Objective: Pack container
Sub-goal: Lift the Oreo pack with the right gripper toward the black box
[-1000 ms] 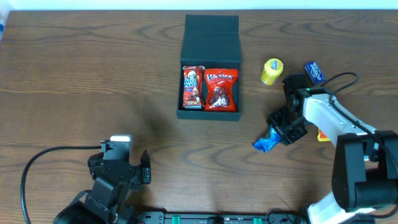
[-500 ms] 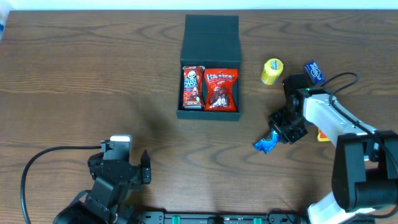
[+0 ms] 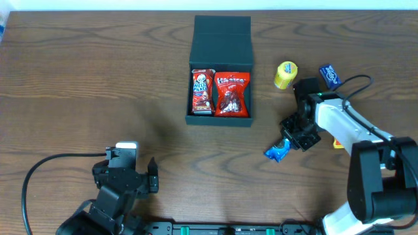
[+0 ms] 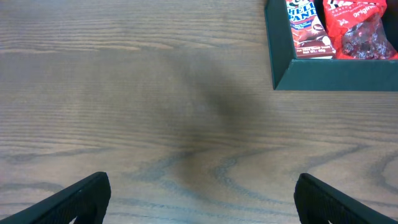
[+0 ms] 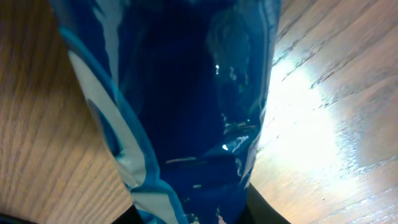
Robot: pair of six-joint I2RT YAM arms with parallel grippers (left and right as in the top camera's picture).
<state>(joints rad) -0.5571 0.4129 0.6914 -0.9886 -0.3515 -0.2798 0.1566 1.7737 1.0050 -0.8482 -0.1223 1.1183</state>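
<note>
**Two packets boxed, right jaws at a blue one**

I see the dark teal-green matte cardboard box (image 3: pixel 222 39) at far centre, lid flipped back, holding a red-and-brown packet (image 3: pixel 202 91) and a red bag (image 3: pixel 232 94). To its right, my right gripper (image 3: pixel 292 138) straddles a glossy blue foil packet (image 3: pixel 276 153). I cannot tell whether the jaws pinch it. My left gripper (image 3: pixel 125 168), near left, gapes wide and empty.

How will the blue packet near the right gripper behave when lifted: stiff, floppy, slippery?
The blue packet is probably floppy: its film looks creased in the right wrist view. Glossy highlights suggest a slippery surface. Small and flat on the table, it seems light, unlikely to roll.
</note>
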